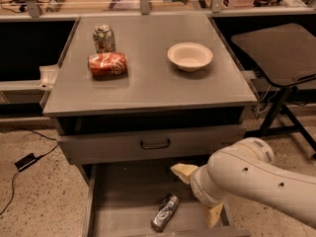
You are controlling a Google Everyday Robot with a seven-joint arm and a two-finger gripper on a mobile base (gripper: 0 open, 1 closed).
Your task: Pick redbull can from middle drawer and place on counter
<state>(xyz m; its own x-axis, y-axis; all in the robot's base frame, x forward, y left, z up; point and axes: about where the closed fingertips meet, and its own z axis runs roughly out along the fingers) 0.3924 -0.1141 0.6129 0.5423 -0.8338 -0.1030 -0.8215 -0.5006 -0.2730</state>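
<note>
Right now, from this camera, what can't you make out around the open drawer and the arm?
- Middle drawer: front edge cut off by the picture's bottom edge; right floor hidden behind the arm.
- Redbull can, lying on the drawer floor: label too blurred to read.
- Gripper, open over the drawer right of the can: its palm is hidden by the arm.
- Space under the counter: too dark.
</note>
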